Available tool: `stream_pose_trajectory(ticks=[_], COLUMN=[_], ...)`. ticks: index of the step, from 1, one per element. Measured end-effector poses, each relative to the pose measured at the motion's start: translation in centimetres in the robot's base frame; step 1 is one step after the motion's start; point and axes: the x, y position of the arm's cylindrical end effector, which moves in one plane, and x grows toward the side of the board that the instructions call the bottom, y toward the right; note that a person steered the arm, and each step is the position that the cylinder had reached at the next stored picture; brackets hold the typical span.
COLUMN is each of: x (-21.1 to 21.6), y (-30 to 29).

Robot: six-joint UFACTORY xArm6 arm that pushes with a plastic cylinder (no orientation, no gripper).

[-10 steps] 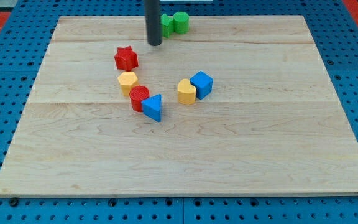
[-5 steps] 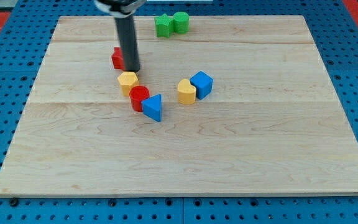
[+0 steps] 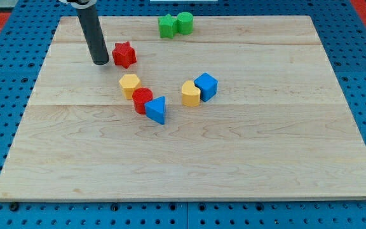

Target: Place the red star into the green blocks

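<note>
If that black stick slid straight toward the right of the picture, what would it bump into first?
Most likely the red star: my tip sits just to its left, close beside it, with nothing between them.

One raised camera looks obliquely down across the whole wooden board.

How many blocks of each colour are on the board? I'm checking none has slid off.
Red: 2, the star and a cylinder
Green: 2
Yellow: 2
Blue: 2
Total: 8
</note>
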Motion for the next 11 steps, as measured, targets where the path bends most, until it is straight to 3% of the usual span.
stream_pose_trajectory(ticks=[5,7,9,11], x=[-3.1,-4.9,-0.9,-0.6], y=[13.0,13.8,17.5,19.5])
